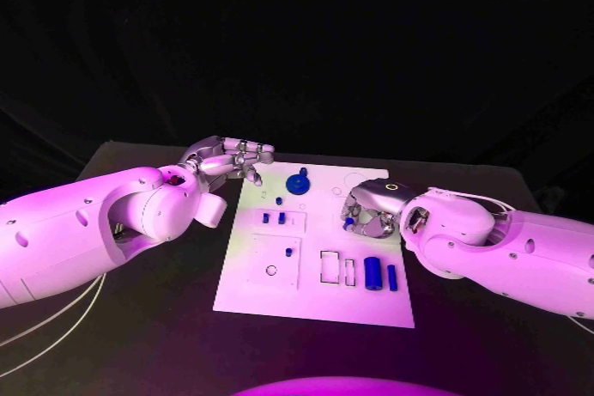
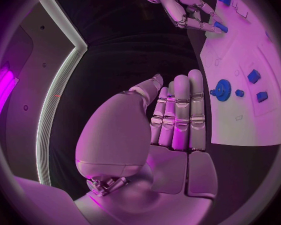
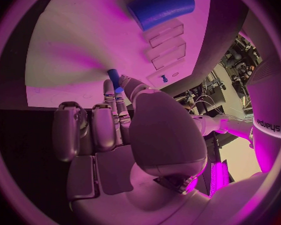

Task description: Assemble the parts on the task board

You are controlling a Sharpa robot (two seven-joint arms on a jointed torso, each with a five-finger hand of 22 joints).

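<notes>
On the flat white task board [image 1: 248, 284] nearest me I counted two blue cylinders [image 1: 372, 271] lying on their sides, one thicker than the other. Mid-board, my right hand [image 1: 369, 217] pinched one small blue peg [image 3: 113, 77] between thumb and fingertip. Farther off lay one blue toothed gear [image 1: 297, 184], beside my left hand [image 1: 229, 164], its fingers straight and holding nothing.

Robotics lab: black-draped table [image 1: 495, 327], white task board [image 1: 316, 284].

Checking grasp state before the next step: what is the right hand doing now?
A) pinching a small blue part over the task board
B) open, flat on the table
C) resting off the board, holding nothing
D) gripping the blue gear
A: the right hand pinches a small blue part at its fingertips above the task board; the blue gear stands apart from it.
</notes>
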